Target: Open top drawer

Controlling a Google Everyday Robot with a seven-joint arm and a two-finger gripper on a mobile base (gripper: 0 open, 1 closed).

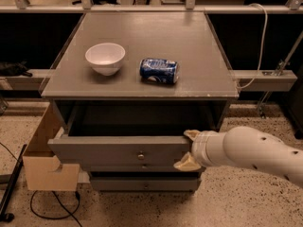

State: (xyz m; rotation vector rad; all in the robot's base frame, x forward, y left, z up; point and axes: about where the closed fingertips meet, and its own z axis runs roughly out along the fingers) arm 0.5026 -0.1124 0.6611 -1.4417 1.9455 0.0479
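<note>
Grey cabinet (142,86), front view. The top drawer (104,150) stands partly out beneath the tabletop, its dark inside exposed. The white arm (255,152) enters from the right. The gripper (189,149) sits at the right end of the drawer front, one finger above and one below, opening to release it. The knob (140,156) is untouched. Step in hand: letting go. Next move: backing off from the drawer front, gripper kept open.
</note>
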